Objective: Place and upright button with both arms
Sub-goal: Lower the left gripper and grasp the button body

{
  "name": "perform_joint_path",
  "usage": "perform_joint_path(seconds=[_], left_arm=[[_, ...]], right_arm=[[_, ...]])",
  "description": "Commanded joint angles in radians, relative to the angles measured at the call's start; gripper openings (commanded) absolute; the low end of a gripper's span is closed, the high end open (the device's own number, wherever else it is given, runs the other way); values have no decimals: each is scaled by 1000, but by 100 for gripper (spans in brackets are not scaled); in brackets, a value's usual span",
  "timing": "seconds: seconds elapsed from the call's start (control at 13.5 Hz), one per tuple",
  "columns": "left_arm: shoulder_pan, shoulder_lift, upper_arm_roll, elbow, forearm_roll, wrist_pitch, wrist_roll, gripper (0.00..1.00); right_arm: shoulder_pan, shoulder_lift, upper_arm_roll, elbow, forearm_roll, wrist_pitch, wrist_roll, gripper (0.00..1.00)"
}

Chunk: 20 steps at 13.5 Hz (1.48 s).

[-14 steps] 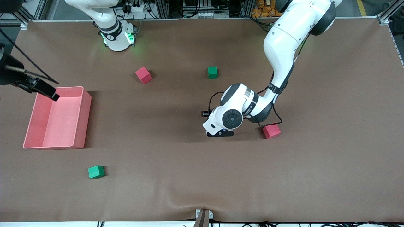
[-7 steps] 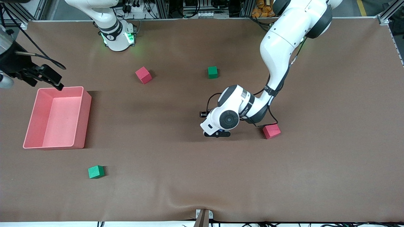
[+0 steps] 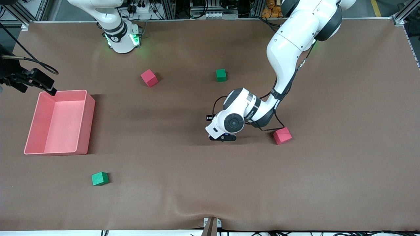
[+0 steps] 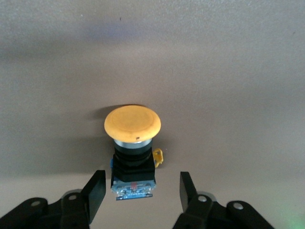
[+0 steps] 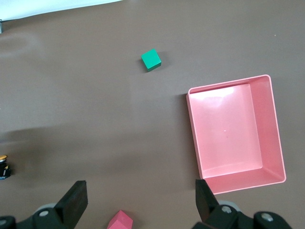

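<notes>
The left end effector [image 4: 138, 191] has shifted slightly at mid-frame. Its fingers stand apart around the button [image 4: 133, 143], so a grasp seems near. The right end effector [image 5: 140, 205], open, waits.

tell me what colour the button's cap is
Orange-yellow; the button shows best in the left wrist view.

Button [image 4: 133, 143] between spread fingers [image 4: 95, 193] — gaps both sides.

Pink bin [image 5: 235, 177], green cube [image 5: 151, 60] well apart.
</notes>
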<state>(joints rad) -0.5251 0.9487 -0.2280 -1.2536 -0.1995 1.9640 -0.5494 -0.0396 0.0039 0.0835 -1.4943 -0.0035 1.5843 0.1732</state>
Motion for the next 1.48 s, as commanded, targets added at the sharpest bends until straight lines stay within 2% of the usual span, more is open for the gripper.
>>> perform_joint_path(seconds=[0.0,0.37,0.52,0.67,0.74,0.96,1.11,1.18,1.4], left_arm=[[-16,19,15,29,-11,-11,23,62],[-19,21,21,28,-5,-17,65,57],[-18,21,21,28,-5,-19,66,49],[-16,21,21,28,-5,-17,68,46],[-15,21,21,28,-5,-16,69,41],[-12,21,28,28,-6,-16,72,15],[-18,7,44,28,-6,-16,65,4],[-16,-5,44,26,-6,-17,59,0],[-18,-47,41,26,-6,-13,-68,0]], right_arm=[[-17,15,13,46,-15,-33,-15,100],[-14,15,13,43,-18,-44,-17,100],[-13,15,15,43,-27,-46,-26,100],[-14,15,15,45,-29,-55,-26,100],[-13,15,15,45,-29,-55,-26,100],[-13,15,15,43,-29,-55,-26,100],[-13,16,15,43,-29,-55,-26,100],[-13,15,15,42,-29,-56,-26,100],[-13,15,15,40,-29,-61,-26,100]])
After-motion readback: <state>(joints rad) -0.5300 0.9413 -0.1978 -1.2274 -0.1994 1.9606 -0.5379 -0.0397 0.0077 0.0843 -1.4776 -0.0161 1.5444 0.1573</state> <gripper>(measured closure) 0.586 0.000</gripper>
